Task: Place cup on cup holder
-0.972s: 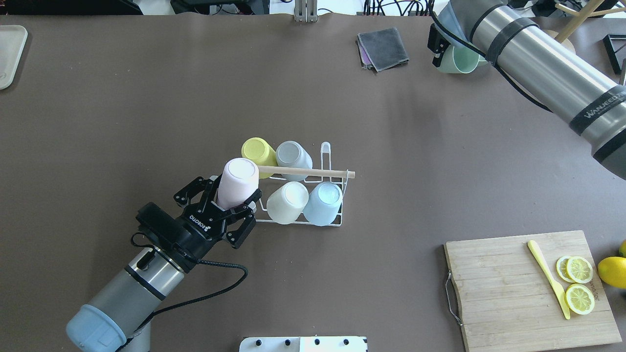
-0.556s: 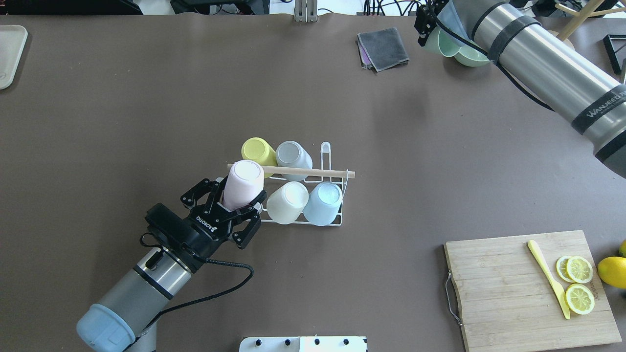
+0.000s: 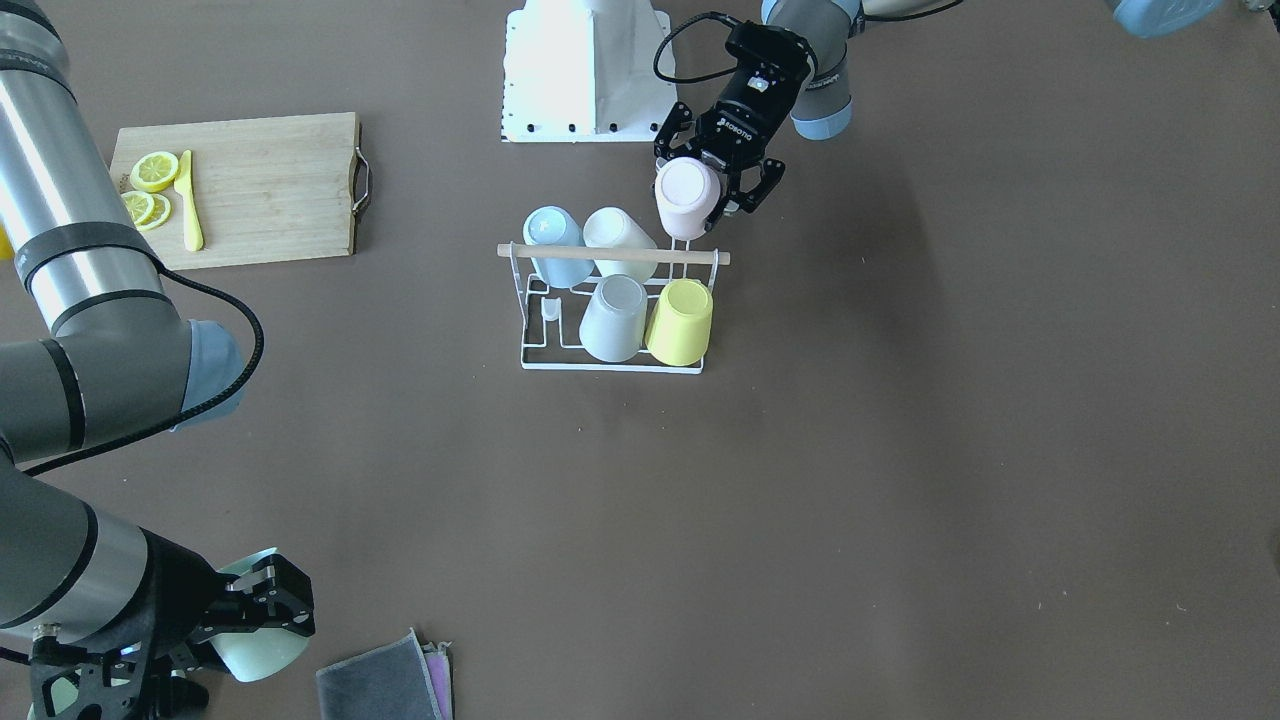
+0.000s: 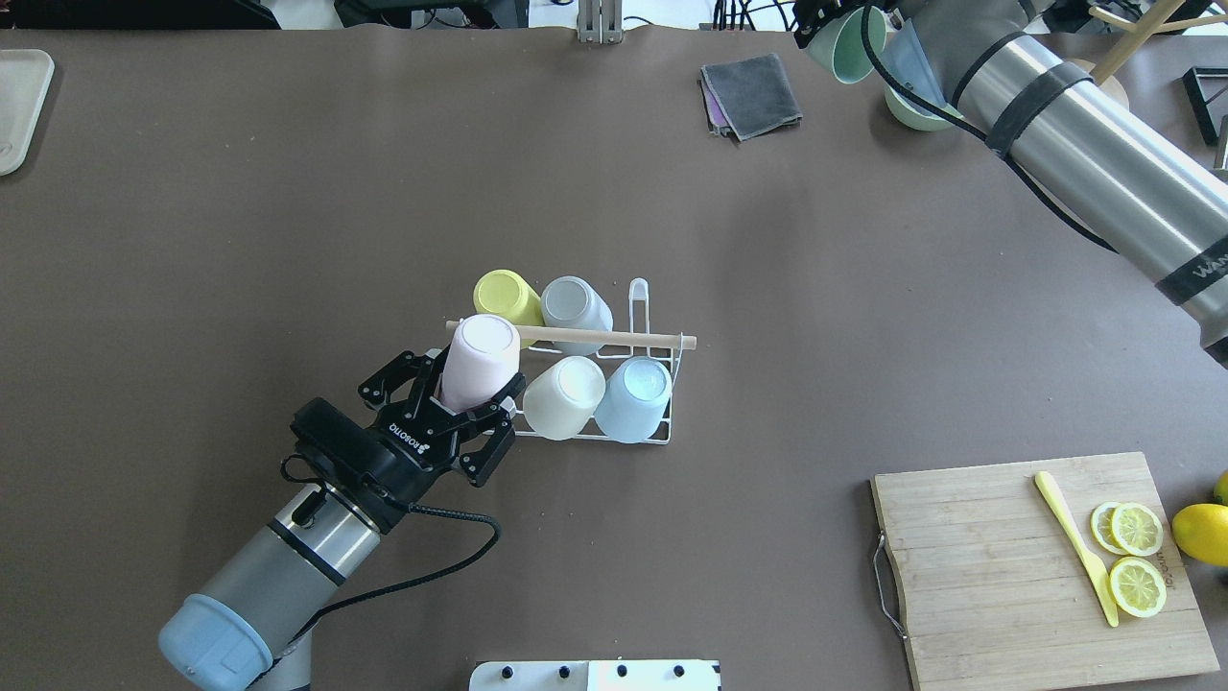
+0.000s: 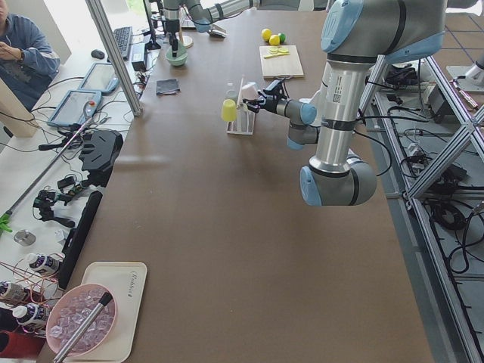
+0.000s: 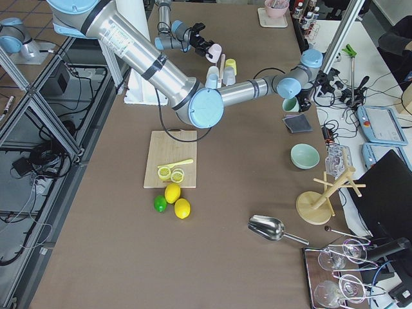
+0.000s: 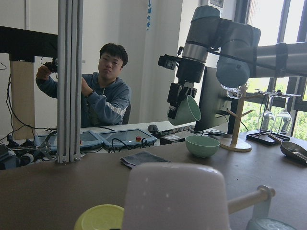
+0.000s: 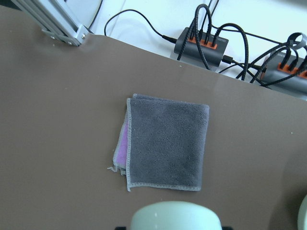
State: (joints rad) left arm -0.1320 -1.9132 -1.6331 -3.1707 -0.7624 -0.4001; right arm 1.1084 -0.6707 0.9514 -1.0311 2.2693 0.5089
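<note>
Between the jaws of the left gripper (image 4: 467, 395) sits the pink cup (image 4: 477, 360), mouth down, and the jaws pinch it on its wall near the rim. Just beyond the jaws, the closed bottom of this cup is at the end of the wooden rod (image 4: 614, 338) of the cup holder (image 4: 662, 437). I cannot tell if they touch, and it is hidden whether a prong is already inside the cup. This is the main danger, I think: if the jaws spread before a prong is inside, the cup can drop beside the wire and roll on the table (image 4: 288, 192). If the cup goes down while it presses on the rod, the light holder can slide or tip, because nothing holds it. To one side of the jaws the cream cup (image 4: 563, 395) is just beside the pink one, and past the rod stands the yellow cup (image 4: 504, 296); a sideways push can knock either from its prong. Well apart from these jaws, the right gripper (image 7: 176, 100) holds the green cup (image 7: 184, 109) around its body, high above the table, with the green bowl (image 7: 202, 145) below and beside it. Such a thin grip can slip during the long way to the free prong (image 4: 638, 293).
</note>
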